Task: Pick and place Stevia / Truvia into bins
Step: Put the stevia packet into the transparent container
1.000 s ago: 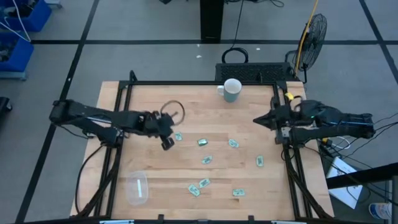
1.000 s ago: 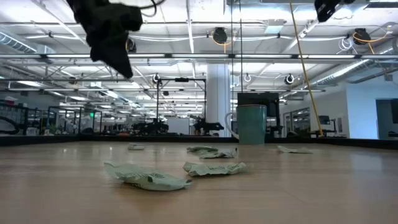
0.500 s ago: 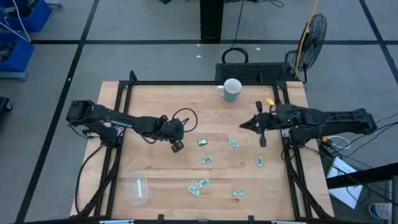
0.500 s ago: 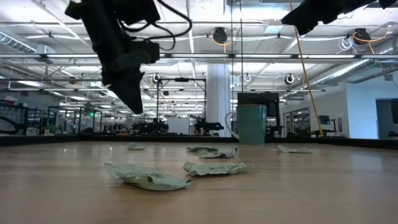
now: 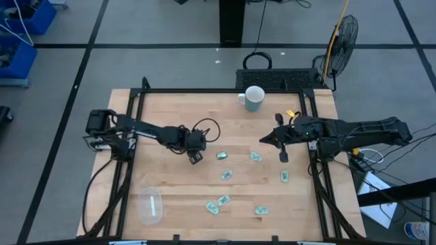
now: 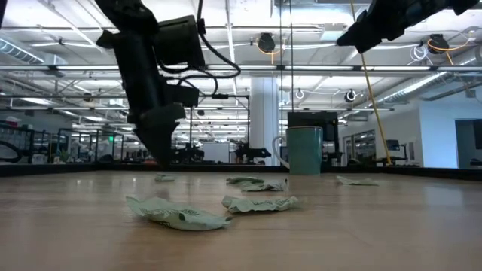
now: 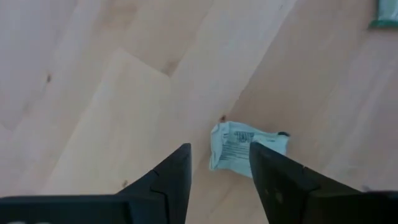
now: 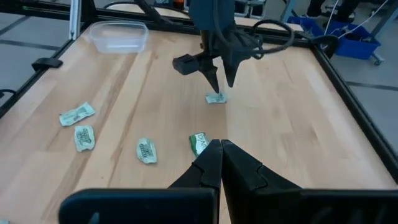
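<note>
Wooden table [image 5: 170, 184] fills the high view, where we can hardly see the packet under the left gripper [image 5: 194, 157], since the arm covers it. The left wrist view shows it plainly: a pale green packet [image 7: 245, 148] lying flat between the parted fingers [image 7: 171, 177], its long axis crossing the gap, one end cut off by a finger. Other packets [image 5: 225, 175] lie scattered mid-table. We see the clear bin [image 5: 150, 206] near the table's front left corner. Over the right side hangs the right gripper [image 8: 219, 163], its fingers pressed together on nothing
</note>
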Available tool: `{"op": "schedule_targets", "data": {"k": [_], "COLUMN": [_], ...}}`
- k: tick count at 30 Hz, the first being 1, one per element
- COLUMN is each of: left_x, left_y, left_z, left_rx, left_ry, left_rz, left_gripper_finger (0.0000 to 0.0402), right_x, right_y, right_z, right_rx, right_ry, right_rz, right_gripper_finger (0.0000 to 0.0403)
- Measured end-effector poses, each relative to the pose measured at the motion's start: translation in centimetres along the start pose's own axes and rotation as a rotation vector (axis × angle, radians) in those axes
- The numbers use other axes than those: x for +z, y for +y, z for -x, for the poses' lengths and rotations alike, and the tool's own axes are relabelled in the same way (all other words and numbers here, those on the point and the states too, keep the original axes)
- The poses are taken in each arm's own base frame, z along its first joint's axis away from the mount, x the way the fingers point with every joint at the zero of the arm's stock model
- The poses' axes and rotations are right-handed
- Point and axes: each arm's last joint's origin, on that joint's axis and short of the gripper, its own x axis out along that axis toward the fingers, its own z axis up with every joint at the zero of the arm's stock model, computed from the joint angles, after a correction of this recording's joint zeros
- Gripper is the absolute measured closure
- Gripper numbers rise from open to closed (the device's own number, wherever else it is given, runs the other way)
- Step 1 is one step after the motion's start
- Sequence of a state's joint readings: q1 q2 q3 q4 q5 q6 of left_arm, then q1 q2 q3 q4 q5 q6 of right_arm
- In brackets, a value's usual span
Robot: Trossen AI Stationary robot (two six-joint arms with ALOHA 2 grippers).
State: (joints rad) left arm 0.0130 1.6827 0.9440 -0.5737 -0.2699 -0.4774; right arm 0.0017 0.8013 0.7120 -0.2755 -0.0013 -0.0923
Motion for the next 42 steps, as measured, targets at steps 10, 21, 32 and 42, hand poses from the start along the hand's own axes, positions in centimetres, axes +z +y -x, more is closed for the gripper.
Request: {"op": "schedule_targets", "data": {"k": [10, 21, 32, 42], "left_x": [-0.1, -0.2, -4.2, -13.6], "left_y": [0.2, 0.5, -2.6, -8.2], "left_z": [-1.8, -0.9, 7.4, 13.3], "left_rx": [0.072, 0.062, -0.221, -0.41], "left_ry": [0.035, 0.04, 0.077, 0.228], "left_rz": [-0.021, -0.052, 0.019, -0.017], "left_gripper_finger": [0.0235, 0.0391, 0.0399, 0.04], "right_x": [-0.1, 0.0, 0.0, -0.4], "right_y": [-0.3, -0.5, -0.5, -0.5], "right_z": [-1.2, -1.3, -1.3, -1.4], "right_rx": [-0.098, -0.182, -0.181, -0.18], "right_ry": [0.035, 0.025, 0.032, 0.043], "right_rz": [0.008, 0.027, 0.026, 0.028], "right_gripper_finger": [0.0403, 0.0403, 0.0403, 0.0403]}}
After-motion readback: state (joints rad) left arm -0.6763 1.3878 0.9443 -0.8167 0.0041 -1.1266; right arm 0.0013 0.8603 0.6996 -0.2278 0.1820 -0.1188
